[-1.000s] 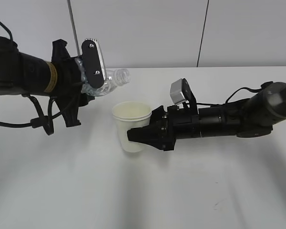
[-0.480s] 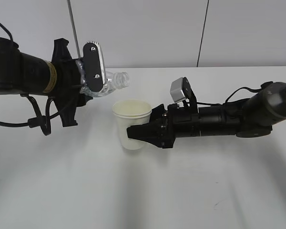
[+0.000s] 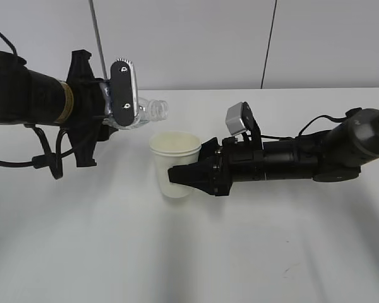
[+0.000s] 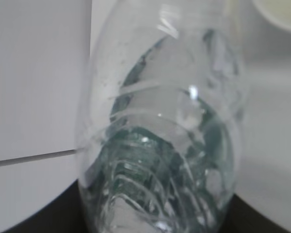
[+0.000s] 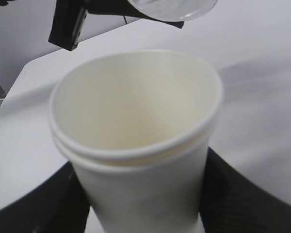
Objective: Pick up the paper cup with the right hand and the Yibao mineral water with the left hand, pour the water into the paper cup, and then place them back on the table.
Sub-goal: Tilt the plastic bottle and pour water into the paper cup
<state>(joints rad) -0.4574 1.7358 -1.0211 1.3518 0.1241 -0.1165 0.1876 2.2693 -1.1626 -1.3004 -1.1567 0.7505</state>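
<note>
Tipped a little flatter than a second ago, one water bottle [image 3: 142, 112] lies nearly level in the left hand [image 3: 122, 95], its open neck just above and left of the cup's rim. One paper cup [image 3: 175, 165], showing a doubled rim, stands upright in the right hand's [image 3: 191, 177] grip over the white bench [image 3: 240, 252]. Both arms reach in horizontally from opposite sides.

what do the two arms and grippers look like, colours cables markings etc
Both arms are matte black and tubular. The left hand has a yellowish band around the forearm, a black oval finger plate with a grey-silver rim and two screws, and loose black cables looping beneath. The right hand has angular black fingers, a small grey-silver block on top near the wrist, and a thin black cable along the arm.
</note>
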